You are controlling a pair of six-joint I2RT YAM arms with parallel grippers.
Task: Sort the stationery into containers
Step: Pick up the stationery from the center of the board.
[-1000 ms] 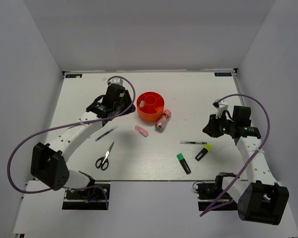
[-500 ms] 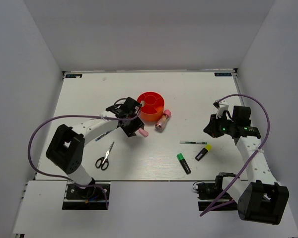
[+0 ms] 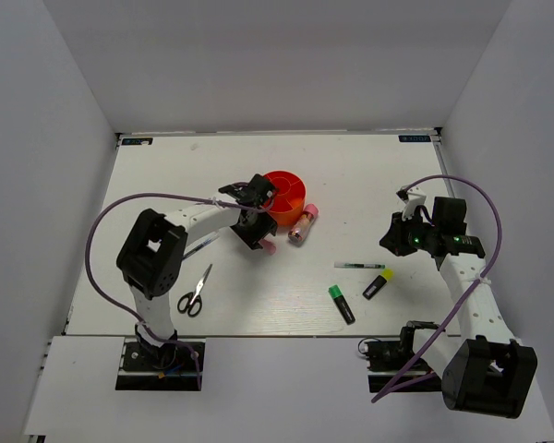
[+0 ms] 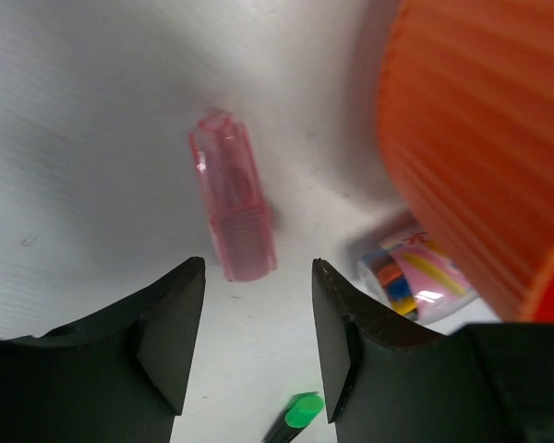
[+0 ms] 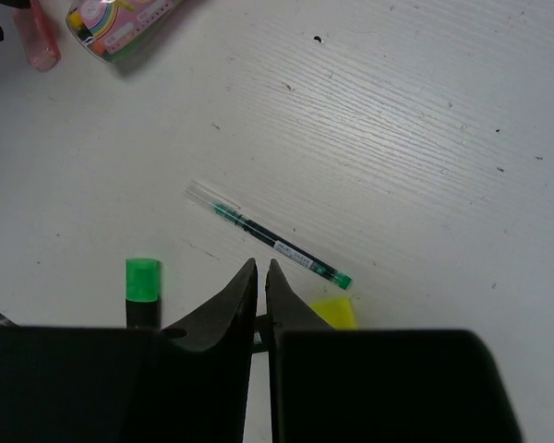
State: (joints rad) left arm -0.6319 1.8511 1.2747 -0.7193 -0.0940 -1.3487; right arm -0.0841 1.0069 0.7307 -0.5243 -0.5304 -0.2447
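The orange tub [image 3: 286, 198] stands at the table's middle back. My left gripper [image 3: 258, 235] is open and empty, low over the table just left of the tub. In the left wrist view the pink eraser [image 4: 234, 196] lies flat just ahead of the open gripper [image 4: 258, 277], with the tub wall [image 4: 480, 138] at the right. The pink-capped tube [image 3: 303, 223] lies beside the tub. My right gripper [image 5: 258, 269] is shut and empty above the thin pen [image 5: 272, 238], the green highlighter [image 5: 141, 281] and the yellow highlighter [image 5: 334, 312].
Black-handled scissors [image 3: 195, 292] lie at the front left. A second thin pen [image 3: 199, 247] lies partly under the left arm. The purple cables loop over both arms. White walls close in the table on three sides.
My left arm has turned beside the tub and come down over the pink eraser. The right arm has not moved.
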